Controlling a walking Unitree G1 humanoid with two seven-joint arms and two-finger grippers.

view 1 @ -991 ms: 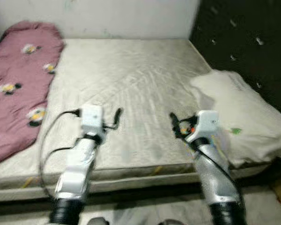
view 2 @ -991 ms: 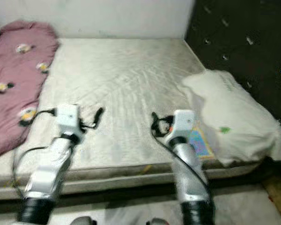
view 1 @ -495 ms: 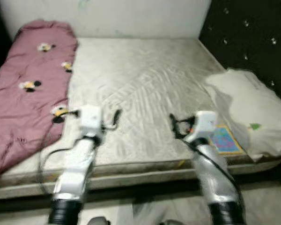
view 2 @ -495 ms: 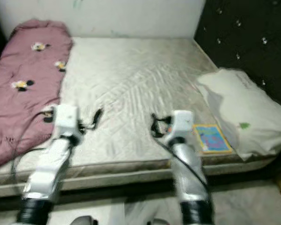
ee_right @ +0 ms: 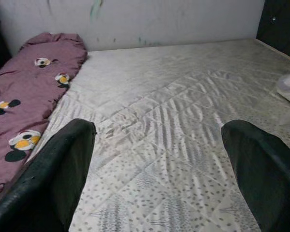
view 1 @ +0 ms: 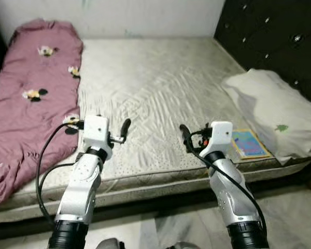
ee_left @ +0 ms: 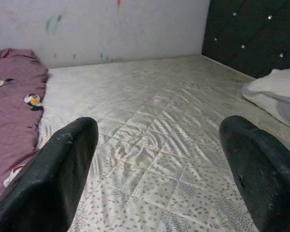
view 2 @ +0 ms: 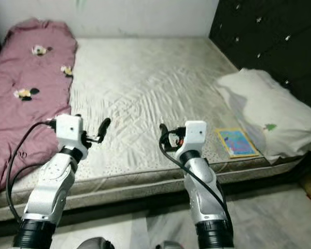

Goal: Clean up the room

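Two hands spread over mattress [view 1: 160, 98], left hand [view 1: 125, 127], right hand [view 1: 185, 136], booklet [view 1: 249, 143] beside pillow [view 1: 272, 114]

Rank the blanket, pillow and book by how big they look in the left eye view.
1. Pink blanket, largest, running along the mattress's left side.
2. White pillow, clearly smaller.
3. Colourful book, smallest, lying flat beside the pillow.

Left gripper [ee_left: 157, 169] fingers [ee_left: 53, 179] spread wide, nothing between, above quilted mattress [ee_left: 150, 125]. Purple blanket [ee_left: 9, 116] with cartoon prints lies along one mattress edge. White pillow [ee_left: 275, 94] at opposite edge, near dark tufted headboard [ee_left: 251, 34]. Pale wall [ee_left: 96, 26] behind far mattress edge.
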